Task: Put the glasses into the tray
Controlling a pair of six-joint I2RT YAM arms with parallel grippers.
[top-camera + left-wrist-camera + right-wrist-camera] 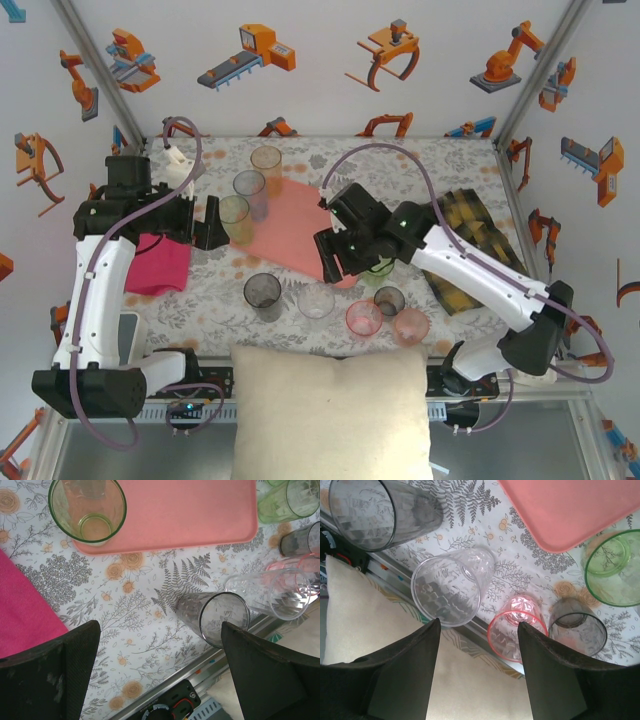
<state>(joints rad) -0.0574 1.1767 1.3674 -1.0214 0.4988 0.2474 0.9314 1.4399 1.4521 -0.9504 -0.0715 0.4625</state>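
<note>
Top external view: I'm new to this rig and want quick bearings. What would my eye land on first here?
The large flat salmon-pink tray at mid-table stands out, with a greenish translucent tumbler on its left edge. Nearer the arms' bases stand a smoky grey plastic tumbler, a clear tumbler and a pink tumbler on the floral tablecloth. A cream cushion lies at the bottom edge.

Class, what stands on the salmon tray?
A green glass stands at the tray's left end, a greyish one seemingly behind it. The middle is bare; the right arm hides the right end from above.
</note>
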